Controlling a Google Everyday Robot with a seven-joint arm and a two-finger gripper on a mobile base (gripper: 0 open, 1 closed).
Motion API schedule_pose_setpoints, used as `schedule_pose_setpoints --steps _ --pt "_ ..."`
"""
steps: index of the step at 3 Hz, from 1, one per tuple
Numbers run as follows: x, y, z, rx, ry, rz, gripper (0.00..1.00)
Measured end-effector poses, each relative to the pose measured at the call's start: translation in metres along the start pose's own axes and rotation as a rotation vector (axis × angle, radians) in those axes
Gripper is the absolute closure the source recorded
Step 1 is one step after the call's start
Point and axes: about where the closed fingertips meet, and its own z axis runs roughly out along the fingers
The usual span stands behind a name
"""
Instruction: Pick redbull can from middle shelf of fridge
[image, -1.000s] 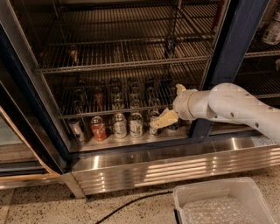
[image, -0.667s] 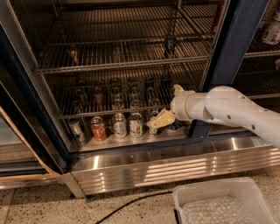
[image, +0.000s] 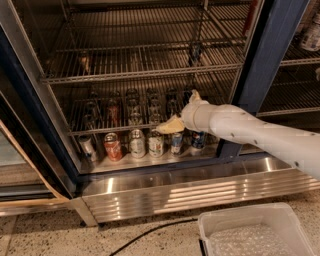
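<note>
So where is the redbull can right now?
In the camera view the redbull can stands right of centre in the lowest row of cans in the fridge, just under the gripper, between a pale can and a wider blue can.

White arm (image: 250, 132) stretched in from right, hand (image: 169, 126) pointing left

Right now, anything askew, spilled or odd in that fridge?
The slim silver can at the left end of the bottom row leans sideways; its neighbours stand roughly upright. A thin black cable trails across the speckled floor in front. The pale gripper hangs just above that row. No spill visible.
</note>
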Motion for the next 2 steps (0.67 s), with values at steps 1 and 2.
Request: schedule_pose_setpoints --steps 1,2 --pt "-0.017 -0.039 0.027 0.139 -0.093 0.039 0.0" --pt "-0.038 -0.08 0.046 0.258 -0.198 0.088 0.0"
